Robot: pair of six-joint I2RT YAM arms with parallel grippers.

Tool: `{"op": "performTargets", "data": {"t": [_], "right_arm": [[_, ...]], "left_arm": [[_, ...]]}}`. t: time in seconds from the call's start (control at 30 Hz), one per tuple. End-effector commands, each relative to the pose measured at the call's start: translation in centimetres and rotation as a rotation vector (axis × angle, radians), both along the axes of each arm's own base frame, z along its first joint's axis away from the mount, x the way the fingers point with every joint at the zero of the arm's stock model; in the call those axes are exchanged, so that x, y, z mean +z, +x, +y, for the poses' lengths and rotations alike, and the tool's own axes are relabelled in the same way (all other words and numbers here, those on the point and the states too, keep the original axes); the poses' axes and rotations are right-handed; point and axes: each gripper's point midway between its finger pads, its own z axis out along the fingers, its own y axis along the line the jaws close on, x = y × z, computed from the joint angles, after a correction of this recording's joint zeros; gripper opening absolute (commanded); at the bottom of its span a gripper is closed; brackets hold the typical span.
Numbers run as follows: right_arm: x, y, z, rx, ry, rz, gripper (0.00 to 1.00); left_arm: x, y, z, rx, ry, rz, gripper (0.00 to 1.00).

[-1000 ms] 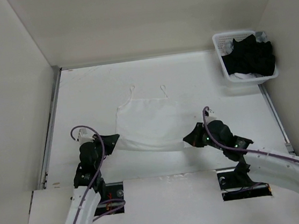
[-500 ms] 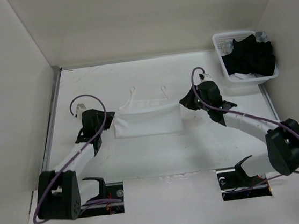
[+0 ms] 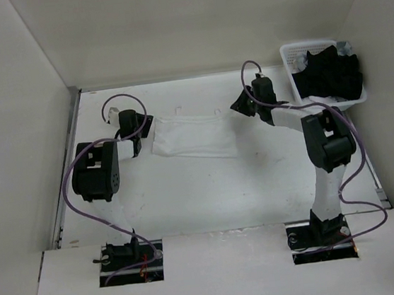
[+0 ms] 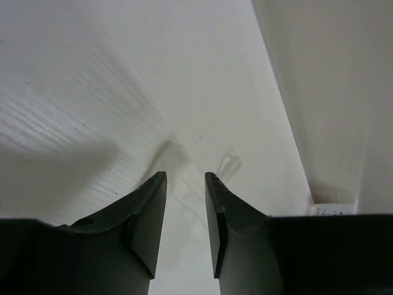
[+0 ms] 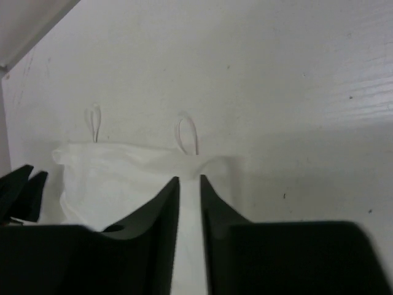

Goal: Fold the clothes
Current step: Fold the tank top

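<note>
My left gripper stood plainly spread, gripping nothing I could see, at the left end of the white thin-fabric camisole, which lay folded into a band on the far half of the white table. My right gripper was parted only a slit, with white cloth showing in the gap; I could not tell whether it pinched it. Its wrist view showed both thin strap loops flat on the table; the overhead view showed the white plastic lattice basket of black garments nearby
</note>
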Motion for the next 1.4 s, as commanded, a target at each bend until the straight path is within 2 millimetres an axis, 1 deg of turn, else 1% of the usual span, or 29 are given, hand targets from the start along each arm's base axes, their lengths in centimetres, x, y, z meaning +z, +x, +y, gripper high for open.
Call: {"op": "performTargets", "data": {"t": [0.0, 0.03, 0.07, 0.1, 0.13, 0.2, 0.27, 0.3, 0.33, 0.4, 0.43, 0.5, 0.6, 0.67, 0.73, 0.77, 0.8, 0.83, 0.97, 1.0, 1.1, 1.2, 1.37], "right_arm": [[1.5, 2.5, 0.7, -0.004, 0.047, -0.052, 0.31], [1.4, 2.3, 0.6, -0.006, 0.048, -0.051, 0.37], [1.5, 1.8, 0.5, -0.009, 0.041, -0.054, 0.41], [1.8, 1.1, 0.1, -0.017, 0.035, -0.061, 0.43], [2.1, 0.3, -0.4, -0.029, 0.029, -0.067, 0.44], [2.6, -1.8, -1.2, -0.056, 0.018, -0.093, 0.46], [2.6, -4.7, -1.0, -0.051, 0.01, -0.112, 0.45], [2.4, -5.8, -1.0, -0.048, 0.008, -0.113, 0.4], [2.0, -7.2, -0.8, -0.039, 0.012, -0.11, 0.32], [1.2, -10.0, -0.3, -0.016, 0.018, -0.101, 0.09], [0.7, -11.5, 0.0, 0.003, 0.018, -0.096, 0.04], [0.0, -13.4, 0.4, 0.028, 0.015, -0.086, 0.04], [-1.4, -15.7, 0.4, 0.048, 0.007, -0.058, 0.13], [-2.4, -16.6, 0.2, 0.055, 0.003, -0.034, 0.18], [-3.6, -17.2, 0.0, 0.051, -0.001, -0.004, 0.26], [-3.9, -17.3, 0.0, 0.05, 0.002, 0.006, 0.29], [-4.2, -17.4, 0.0, 0.048, 0.005, 0.014, 0.29], [-4.2, -17.4, 0.0, 0.043, 0.012, 0.016, 0.29], [-3.9, -17.3, 0.5, 0.055, 0.031, 0.027, 0.39], [-3.9, -17.3, 0.6, 0.06, 0.036, 0.033, 0.4], [-4.0, -17.5, 1.4, 0.08, 0.047, 0.042, 0.4], [-4.3, -17.6, 1.6, 0.082, 0.05, 0.051, 0.4], [-4.4, -17.4, 1.9, 0.088, 0.05, 0.058, 0.41]], "left_arm": [[3.2, 1.3, 0.5, 0.015, -0.003, -0.102, 0.36], [3.4, 0.8, 0.9, 0.017, 0.005, -0.108, 0.41], [3.8, 0.1, 1.0, 0.01, 0.017, -0.119, 0.44], [4.1, -1.0, 1.3, 0.005, 0.031, -0.126, 0.45], [4.1, -2.5, 1.6, 0.011, 0.046, -0.124, 0.46], [3.5, -5.6, 2.4, 0.042, 0.079, -0.107, 0.45], [2.2, -8.8, 1.9, 0.023, 0.119, -0.072, 0.39], [1.3, -10.3, 1.7, 0.006, 0.139, -0.048, 0.36], [0.6, -11.5, 1.7, 0.001, 0.148, -0.025, 0.34], [-1.1, -14.6, 1.4, -0.023, 0.158, 0.028, 0.32], [-1.5, -15.8, 1.5, -0.026, 0.158, 0.039, 0.31], [-1.7, -16.8, 1.5, -0.036, 0.159, 0.037, 0.34], [-1.9, -17.2, 1.0, -0.089, 0.142, 0.047, 0.38], [-2.5, -16.8, 1.1, -0.092, 0.141, 0.063, 0.41], [-2.9, -16.2, 1.0, -0.098, 0.145, 0.064, 0.42], [-3.2, -15.9, 0.9, -0.1, 0.139, 0.063, 0.42], [-3.1, -15.5, 0.6, -0.108, 0.127, 0.052, 0.43], [-3.1, -15.1, 0.2, -0.12, 0.118, 0.044, 0.43], [-3.5, -14.2, -0.8, -0.145, 0.096, 0.054, 0.43], [-3.7, -14.1, -0.9, -0.149, 0.095, 0.06, 0.43], [-4.1, -14.0, -0.8, -0.145, 0.093, 0.074, 0.35], [-4.5, -14.1, -0.5, -0.132, 0.093, 0.091, 0.29], [-5.3, -13.8, 0.0, -0.105, 0.083, 0.114, 0.26]]}}
